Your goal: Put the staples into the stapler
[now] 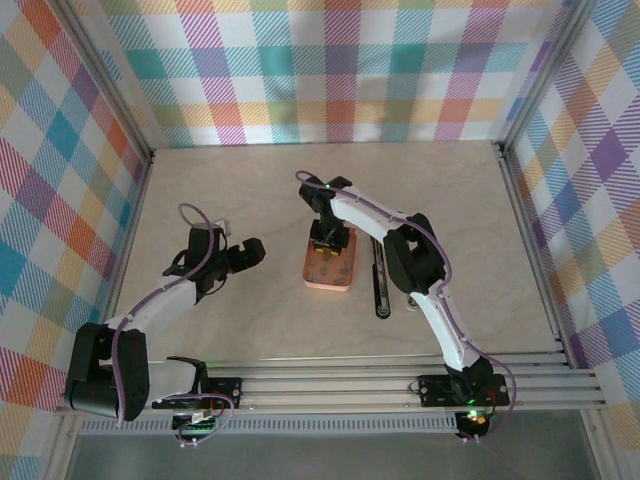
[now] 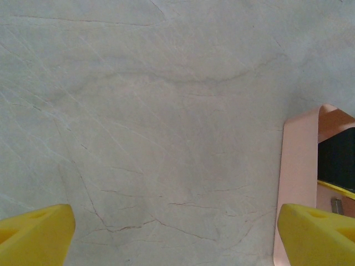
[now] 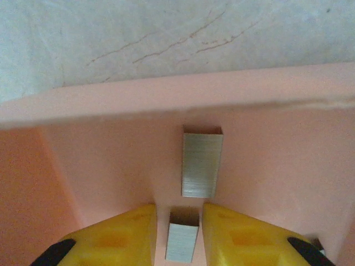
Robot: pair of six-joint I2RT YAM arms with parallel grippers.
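On the tabletop [image 1: 250, 190] the left end effector [image 1: 256, 250] hangs spread wide and empty, well left of the tray [image 1: 330, 285]. The stapler [image 1: 381, 285] lies lengthwise just right of the tray; whether its channel is open is too small to tell. The right end effector [image 3: 178, 219] is down inside the tray. Its fingers [image 3: 125, 233] sit slightly apart astride one strip of the staples [image 3: 182, 244], with a sliver of tray floor showing at each side, so it is not yet pinching. A second strip [image 3: 202, 165] lies just beyond, apart from the first. To pick well, I'd judge: close squarely and gently on the strip's long flat sides, since glued staples snap, then lift straight up clear of the wall [image 3: 166, 94] before crossing to the stapler
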